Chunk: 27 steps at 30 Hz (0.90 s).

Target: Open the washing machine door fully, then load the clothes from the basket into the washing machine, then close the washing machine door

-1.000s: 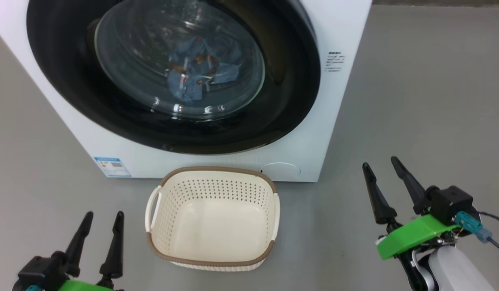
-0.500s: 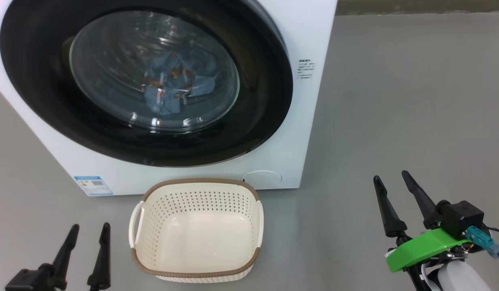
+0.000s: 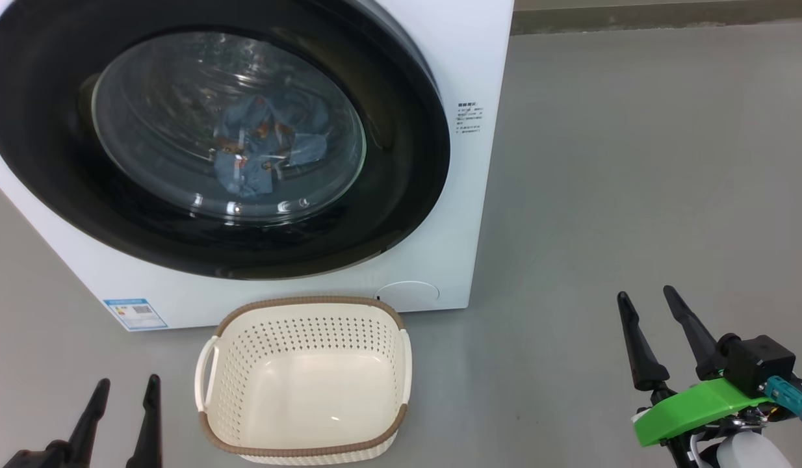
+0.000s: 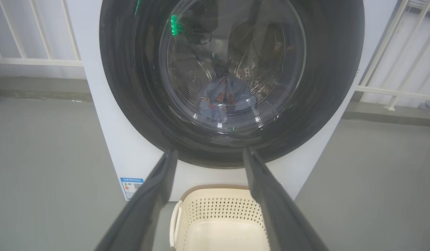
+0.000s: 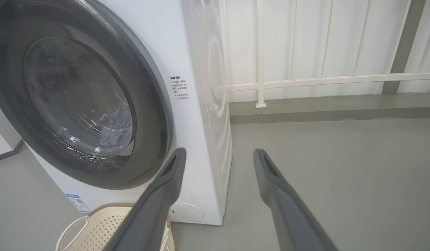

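A white front-loading washing machine takes up the upper left of the head view, standing on a grey floor. The washing machine door, a wide glossy black ring around a bulging clear glass bowl, sits closed flat against the machine's front. Through the glass, near the middle of the bowl, lie the clothes: a crumpled light blue garment with orange prints, resting inside the steel drum. A small blue label sticker is at the machine's lower left corner.

The basket, cream-white with perforated sides and a brown rim, stands on the floor at bottom centre, just in front of the machine; its smooth inner bottom is in full view.

The left gripper rises from the lower left corner, just left of the basket, its two dark fingers spread apart and holding nothing. The right gripper is at lower right, well apart from the basket, fingers likewise spread and holding nothing, above a green bracket
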Tool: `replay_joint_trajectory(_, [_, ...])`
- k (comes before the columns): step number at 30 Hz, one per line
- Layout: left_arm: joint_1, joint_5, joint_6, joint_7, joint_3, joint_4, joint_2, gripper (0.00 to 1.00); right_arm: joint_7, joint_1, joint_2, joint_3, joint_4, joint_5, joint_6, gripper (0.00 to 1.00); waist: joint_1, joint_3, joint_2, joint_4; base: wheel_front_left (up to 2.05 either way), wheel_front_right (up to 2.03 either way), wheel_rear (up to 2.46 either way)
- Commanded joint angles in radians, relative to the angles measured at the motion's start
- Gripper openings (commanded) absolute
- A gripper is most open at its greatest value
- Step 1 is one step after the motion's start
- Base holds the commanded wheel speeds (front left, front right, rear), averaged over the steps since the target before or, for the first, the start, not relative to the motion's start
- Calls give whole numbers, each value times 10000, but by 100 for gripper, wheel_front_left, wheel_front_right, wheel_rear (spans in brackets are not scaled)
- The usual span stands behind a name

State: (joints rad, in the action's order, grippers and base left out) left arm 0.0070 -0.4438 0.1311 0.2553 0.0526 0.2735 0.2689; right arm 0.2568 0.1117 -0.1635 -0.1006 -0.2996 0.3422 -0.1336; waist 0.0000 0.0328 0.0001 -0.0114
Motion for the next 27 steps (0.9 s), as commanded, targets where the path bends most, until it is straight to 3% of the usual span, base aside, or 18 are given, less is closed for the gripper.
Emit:
replay_joint_trajectory(1, [-221, 167, -4, 65, -456, -131, 208, 100, 49, 74, -67, -118, 291, -188, 29, 100, 0, 32, -1, 11, 0, 0, 0])
replay_joint_trajectory(27, [-335, 463, -4, 65, -734, 4, 60, 100, 49, 179, -17, -118, 352, -260, 29, 100, 0, 181, -1, 50, 0, 0, 0])
